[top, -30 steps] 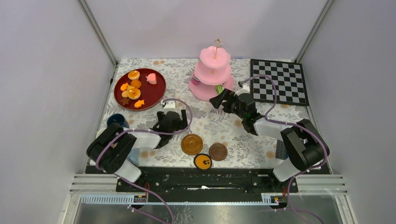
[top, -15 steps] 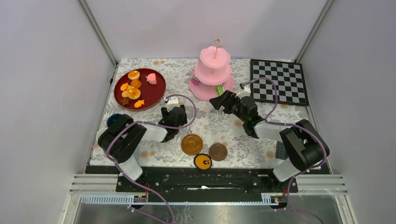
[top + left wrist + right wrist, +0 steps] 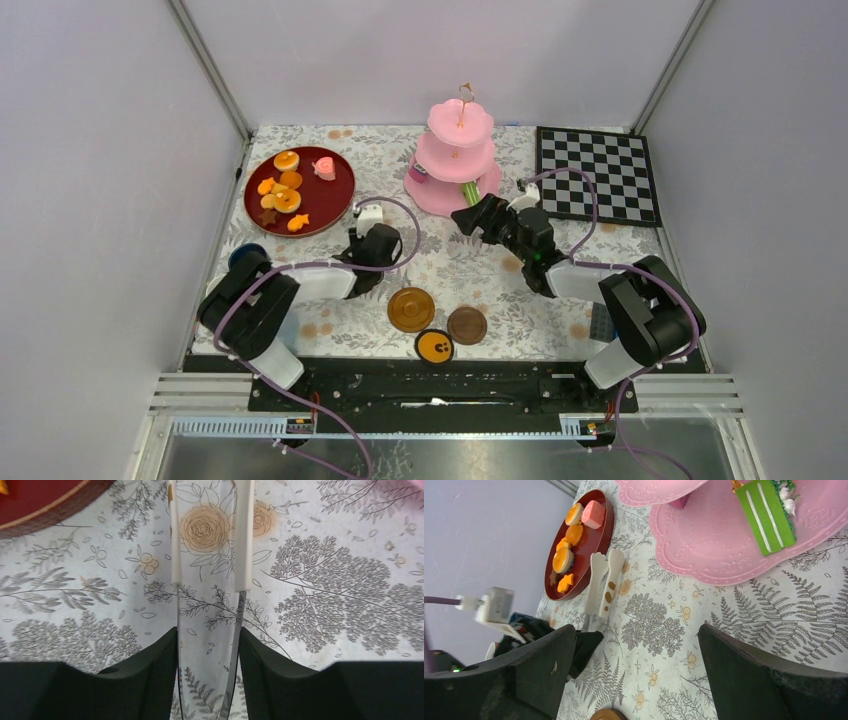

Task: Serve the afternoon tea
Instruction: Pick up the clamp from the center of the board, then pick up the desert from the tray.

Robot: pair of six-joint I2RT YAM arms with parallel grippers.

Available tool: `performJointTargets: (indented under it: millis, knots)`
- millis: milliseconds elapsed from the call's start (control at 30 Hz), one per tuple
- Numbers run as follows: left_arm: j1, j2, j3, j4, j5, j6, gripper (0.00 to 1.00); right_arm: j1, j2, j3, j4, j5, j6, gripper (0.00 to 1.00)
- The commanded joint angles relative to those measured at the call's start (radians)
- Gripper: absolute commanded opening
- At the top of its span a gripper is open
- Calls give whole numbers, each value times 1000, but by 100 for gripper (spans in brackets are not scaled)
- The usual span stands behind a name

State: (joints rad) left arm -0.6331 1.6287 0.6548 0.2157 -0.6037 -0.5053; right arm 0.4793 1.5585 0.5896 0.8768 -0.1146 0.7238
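Parted to a narrow slit over the flowered cloth [image 3: 450, 275], closing on a pair of white-tipped tongs: the fingers [image 3: 175, 540] of the left gripper [image 3: 209, 510], just beside the red tray [image 3: 325, 200] of pastries [image 3: 287, 200]. Spread wide and empty near the pink 3-tier cake stand [image 3: 430, 195]: the right gripper [image 3: 636, 630], facing a green cake slice [image 3: 766, 516] on the bottom tier. Near the bases, 2 brown saucers [image 3: 411, 309] and an orange disc [image 3: 435, 346]; far right, a chessboard [image 3: 597, 175]; half hidden by the left arm, a dark-blue cup [image 3: 247, 257].
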Motion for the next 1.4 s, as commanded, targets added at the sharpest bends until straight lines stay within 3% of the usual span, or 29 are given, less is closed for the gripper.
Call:
performJointTargets:
  millis: [0,267,400,667,1367]
  knots:
    - [9,-138,96,-177,11,6,47,-14,-22,-10,56,16,-3,100]
    - [169,-254,237,-432,271,22,47,-35,-65,-36,60,13,-1,100]
    - [246,-295,345,-561,298,105,47,-42,-79,-43,60,11,0,100]
    - [485,-214,630,-794,417,253,46,-47,-64,-47,84,-12,25,100]
    - [541,31,781,-765,481,267,44,-66,-8,-51,148,-52,78,100]
